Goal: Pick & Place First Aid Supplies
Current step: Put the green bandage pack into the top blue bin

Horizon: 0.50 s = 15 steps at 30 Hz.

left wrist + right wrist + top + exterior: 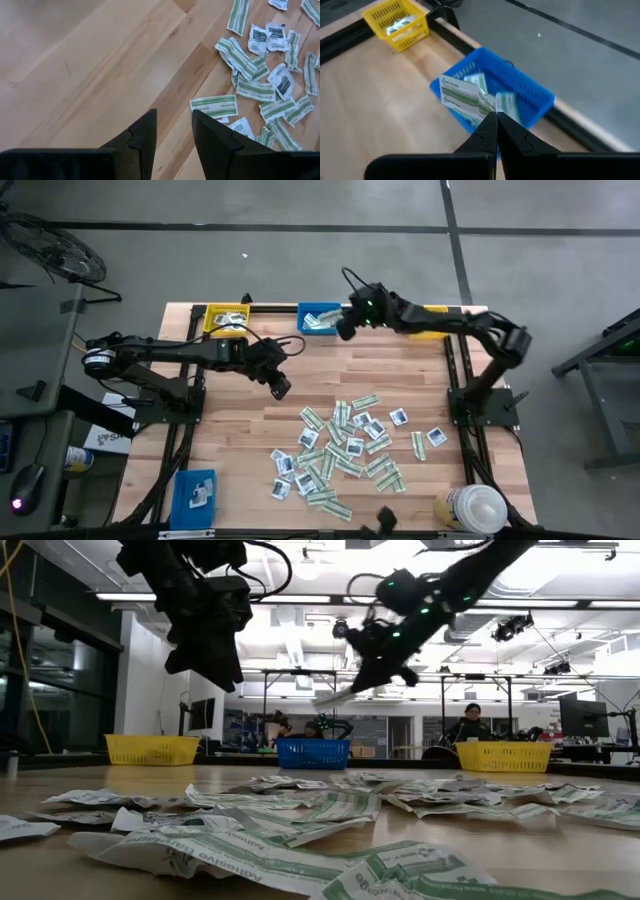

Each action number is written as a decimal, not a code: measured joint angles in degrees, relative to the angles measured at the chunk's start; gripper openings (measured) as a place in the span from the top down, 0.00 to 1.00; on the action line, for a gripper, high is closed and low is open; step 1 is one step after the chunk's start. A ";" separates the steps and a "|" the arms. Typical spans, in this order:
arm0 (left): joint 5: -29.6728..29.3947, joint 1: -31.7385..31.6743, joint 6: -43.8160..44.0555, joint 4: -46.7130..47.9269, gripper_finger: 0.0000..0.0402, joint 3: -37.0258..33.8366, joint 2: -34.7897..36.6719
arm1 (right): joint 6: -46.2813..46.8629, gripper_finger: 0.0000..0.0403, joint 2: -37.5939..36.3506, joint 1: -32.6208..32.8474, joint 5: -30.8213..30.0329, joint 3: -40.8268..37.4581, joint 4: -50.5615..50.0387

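overhead, two yellow bins (228,318), two blue bins (318,320), dozens of packets (345,445)

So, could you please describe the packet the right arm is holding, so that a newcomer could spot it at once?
Start at the far edge of the wooden table, where a blue bin sits between two yellow ones. Above its near rim hangs the right gripper, jaws shut on a green-and-white strip packet. Unlike the packets scattered on the table or lying in bins, it is held in the air.
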State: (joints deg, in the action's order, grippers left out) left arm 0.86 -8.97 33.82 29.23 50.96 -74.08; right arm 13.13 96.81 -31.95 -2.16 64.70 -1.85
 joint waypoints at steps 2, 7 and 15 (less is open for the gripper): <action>-0.02 0.00 -0.67 -0.70 0.69 0.00 0.00 | -1.72 1.00 3.56 -0.84 1.19 4.15 -0.80; -1.17 0.00 -5.84 -5.14 0.69 0.00 1.73 | -1.65 1.00 10.95 -2.30 2.11 12.24 -4.88; -0.76 0.00 -9.19 -12.79 0.69 -3.02 9.22 | 0.29 1.00 15.61 -2.60 1.76 16.88 -7.26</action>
State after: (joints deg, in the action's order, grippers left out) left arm 0.10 -8.97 24.63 16.44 47.94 -64.87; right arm 13.42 112.42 -34.55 -0.40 81.58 -9.11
